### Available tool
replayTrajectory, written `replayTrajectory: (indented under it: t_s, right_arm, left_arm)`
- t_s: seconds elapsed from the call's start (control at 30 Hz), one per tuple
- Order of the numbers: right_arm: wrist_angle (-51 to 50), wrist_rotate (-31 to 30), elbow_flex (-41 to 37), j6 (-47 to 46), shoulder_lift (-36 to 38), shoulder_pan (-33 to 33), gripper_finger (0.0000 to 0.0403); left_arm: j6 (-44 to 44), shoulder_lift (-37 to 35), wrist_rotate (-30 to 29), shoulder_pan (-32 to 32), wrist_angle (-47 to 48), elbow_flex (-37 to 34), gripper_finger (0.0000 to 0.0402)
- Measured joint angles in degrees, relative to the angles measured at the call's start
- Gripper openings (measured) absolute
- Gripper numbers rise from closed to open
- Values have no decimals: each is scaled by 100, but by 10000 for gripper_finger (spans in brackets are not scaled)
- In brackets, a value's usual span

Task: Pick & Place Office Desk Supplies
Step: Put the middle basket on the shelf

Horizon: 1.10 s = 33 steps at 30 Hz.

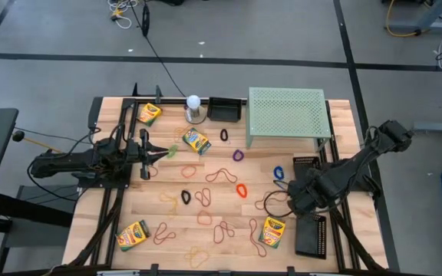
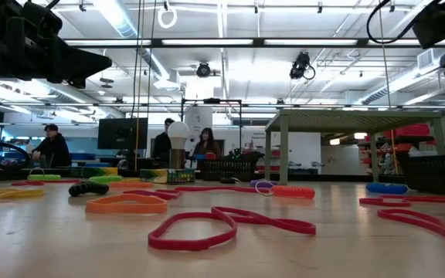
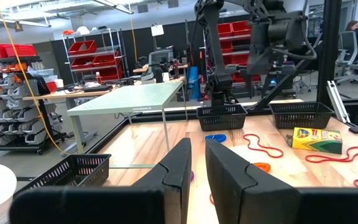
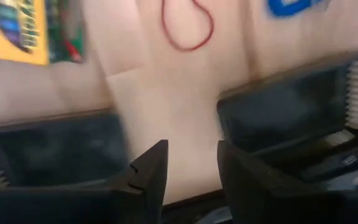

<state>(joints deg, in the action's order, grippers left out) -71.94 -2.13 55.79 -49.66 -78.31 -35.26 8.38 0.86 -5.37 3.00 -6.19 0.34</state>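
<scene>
Four yellow-and-green crayon boxes (image 1: 196,141) (image 1: 149,113) (image 1: 133,234) (image 1: 272,232) lie flat on the wooden table among several scattered rubber bands (image 1: 221,176), seen from above in the high view. My left gripper (image 1: 158,153) (image 3: 198,155) hovers level over a green band (image 1: 171,151), its fingers open by only a narrow gap and holding nothing. My right gripper (image 1: 292,199) (image 4: 192,168) points down, open, over bare wood between two black mesh baskets (image 1: 306,163) (image 1: 311,234).
A pale green mesh riser (image 1: 288,113) stands at the far right, with a third black basket (image 1: 224,110) and a white ball on a metal base (image 1: 194,107) beside it at the far edge. People sit in the room beyond the table (image 2: 52,147).
</scene>
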Motion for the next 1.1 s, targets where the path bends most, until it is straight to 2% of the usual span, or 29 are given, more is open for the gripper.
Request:
replayTrajectory:
  t_s: [0.13,0.2,0.33,0.5,0.67,0.8,0.93,1.1]
  right_arm:
    - [-96,-624,-4,545,-430,65,150]
    - [-97,-681,-4,752,-639,171,146]
    - [-97,-630,-4,1076,-891,345,137]
    - [-279,-202,-4,1135,-976,427,131]
    - [-581,-144,-46,1103,-976,397,149]
    - [-420,-63,-503,1130,-976,399,155]
    - [-154,-89,-793,1201,-980,399,130]
    - [-76,-144,-822,1200,-978,399,73]
  left_arm:
    - [0,0,0,1,1,0,58]
    - [0,-2,-2,-1,0,0,58]
    - [0,-2,0,-1,1,0,58]
    - [0,-2,-2,-1,1,0,58]
    - [0,-2,0,-1,1,0,58]
    - [0,-2,0,0,1,0,58]
    - [0,-7,-2,0,0,1,58]
    - [0,-7,0,-1,1,2,58]
